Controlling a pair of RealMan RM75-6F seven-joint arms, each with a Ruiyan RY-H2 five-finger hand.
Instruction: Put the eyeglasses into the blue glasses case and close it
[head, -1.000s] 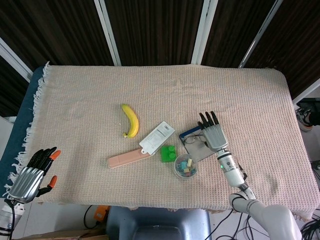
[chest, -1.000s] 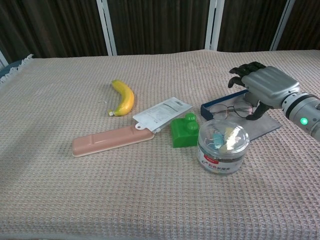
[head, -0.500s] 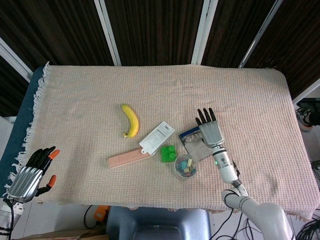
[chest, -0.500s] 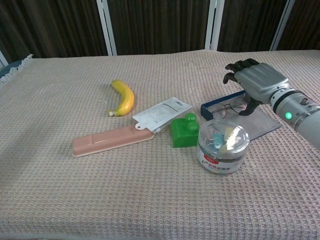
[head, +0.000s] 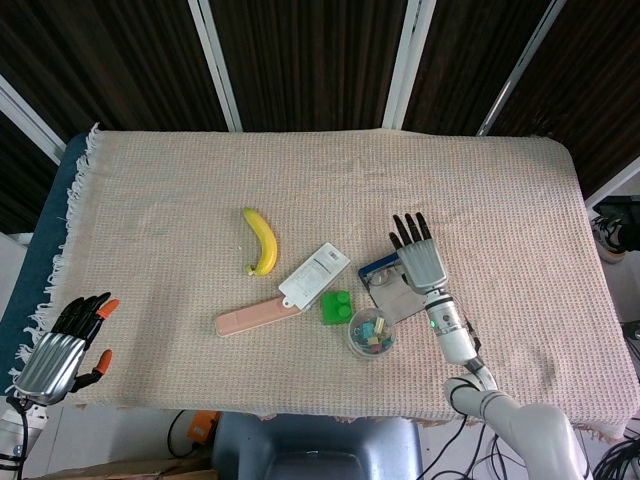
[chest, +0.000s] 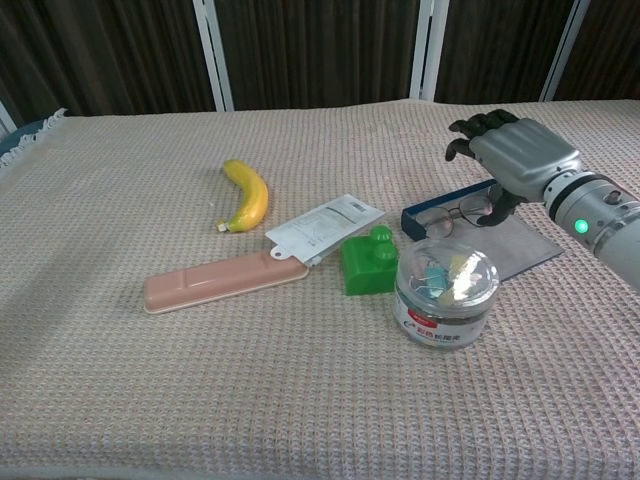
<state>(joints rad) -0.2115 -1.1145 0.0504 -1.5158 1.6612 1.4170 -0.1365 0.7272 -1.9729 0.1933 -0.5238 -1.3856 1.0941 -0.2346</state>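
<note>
The blue glasses case (head: 375, 268) (chest: 432, 213) lies open right of the table's middle, its grey inner flap (chest: 523, 247) spread flat toward the right. The thin-framed eyeglasses (chest: 461, 214) lie in it, mostly hidden under my hand in the head view. My right hand (head: 417, 256) (chest: 517, 160) hovers over the case's far right part with its fingers stretched forward. Its thumb points down beside the glasses, and I cannot tell whether it touches them. My left hand (head: 62, 345) hangs off the table's near left corner, fingers apart, holding nothing.
A clear round tub of clips (head: 371, 334) (chest: 445, 291) stands just in front of the case. A green block (head: 336, 306) (chest: 369, 262), a white packet (head: 315, 272) (chest: 325, 227), a pink case (head: 257, 316) (chest: 222, 281) and a banana (head: 262, 240) (chest: 247, 195) lie to the left.
My right hand has risen and shifted a little toward the far side of the case. The glasses stay in the case. The left hand has barely moved.
</note>
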